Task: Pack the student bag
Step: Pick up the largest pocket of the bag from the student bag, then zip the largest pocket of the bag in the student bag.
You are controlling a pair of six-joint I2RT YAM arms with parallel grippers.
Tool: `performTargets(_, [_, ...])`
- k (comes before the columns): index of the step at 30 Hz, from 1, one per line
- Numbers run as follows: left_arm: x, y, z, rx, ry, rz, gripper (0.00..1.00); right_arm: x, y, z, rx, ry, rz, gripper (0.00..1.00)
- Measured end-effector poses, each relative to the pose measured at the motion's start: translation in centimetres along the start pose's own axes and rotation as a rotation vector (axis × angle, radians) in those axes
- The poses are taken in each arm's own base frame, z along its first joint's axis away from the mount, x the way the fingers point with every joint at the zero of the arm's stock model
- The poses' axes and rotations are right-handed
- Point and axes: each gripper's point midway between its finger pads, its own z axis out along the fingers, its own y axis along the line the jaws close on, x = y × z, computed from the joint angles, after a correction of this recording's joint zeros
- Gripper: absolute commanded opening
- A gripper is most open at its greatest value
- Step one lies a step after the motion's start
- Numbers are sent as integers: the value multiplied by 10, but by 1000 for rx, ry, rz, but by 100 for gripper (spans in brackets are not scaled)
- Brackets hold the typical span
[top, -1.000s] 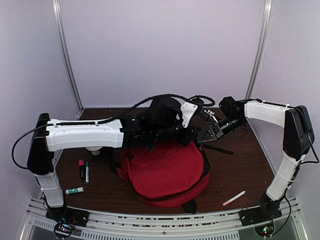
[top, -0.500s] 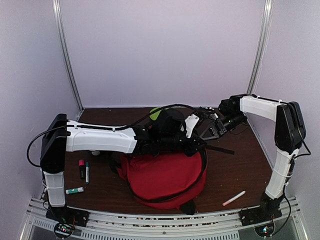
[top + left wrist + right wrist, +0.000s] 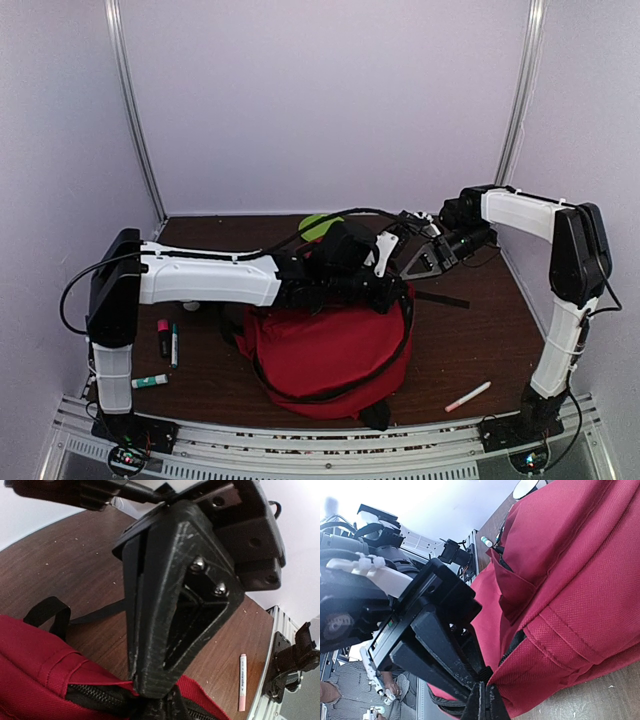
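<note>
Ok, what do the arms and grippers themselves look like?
Both arms match: the left arm and the right arm have white shells on the links and black joint housings. A black cable loops off the left arm's shoulder. The left gripper and the right gripper have matte black, scuffed, wedge-shaped fingers.

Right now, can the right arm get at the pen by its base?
Probably not yet: the right gripper is shut on the backpack rim. The pen lies on bare table, nothing over it, so after letting go the way looks free.
</note>
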Motion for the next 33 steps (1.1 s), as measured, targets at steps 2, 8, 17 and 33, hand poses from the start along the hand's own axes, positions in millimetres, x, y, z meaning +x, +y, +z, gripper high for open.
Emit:
performTargets(2, [1,3,0,-12,2,-10,0,0,0,0,-1,0,-8,0])
performTargets(8, [3,3,-2,-7,-8,-27,0,0,0,0,-2,0,-14,0])
performTargets(17, [4,1,-45,37,-117,25,0,0,6,4,-37,-4,17,0])
performTargets(33, [32,-32,-36,124,0,234,0,-3,-64,0,318,-114,253,0])
